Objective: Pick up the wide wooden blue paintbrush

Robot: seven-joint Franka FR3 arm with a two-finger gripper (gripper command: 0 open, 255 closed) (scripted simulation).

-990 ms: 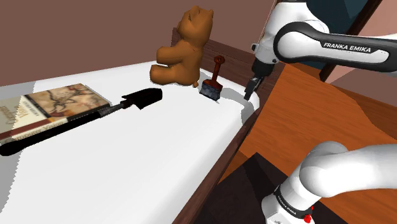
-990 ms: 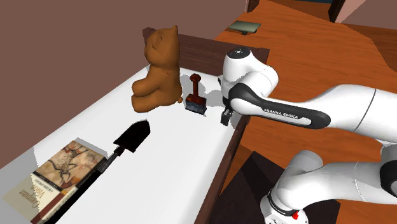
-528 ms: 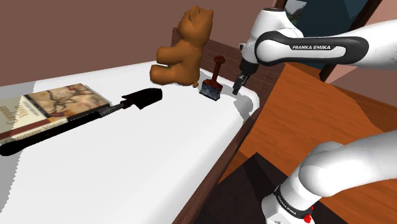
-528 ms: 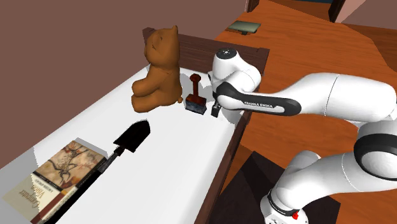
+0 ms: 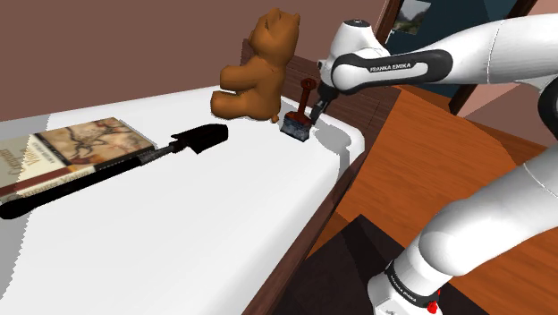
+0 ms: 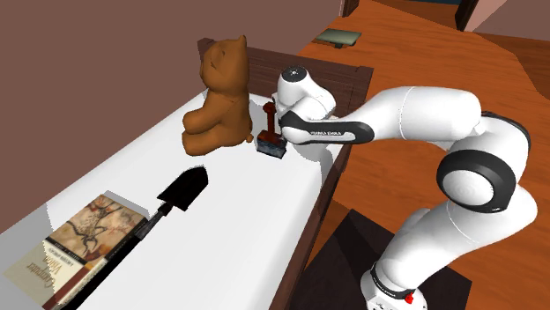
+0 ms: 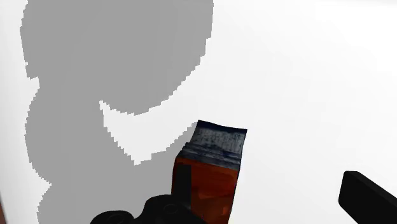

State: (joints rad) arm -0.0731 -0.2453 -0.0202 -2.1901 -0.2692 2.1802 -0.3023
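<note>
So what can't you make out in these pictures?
- The paintbrush handle: wrist view, the bottom edge cuts it off.
- Whether the fingers touch it: second exterior view, the white arm covers them.
- The book, far end: shoulder view, the left edge cuts it off.

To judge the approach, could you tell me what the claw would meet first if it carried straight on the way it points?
The claw would likely meet the paintbrush first, which sits off-centre between its open fingers; otherwise the white surface just beside it.
</note>
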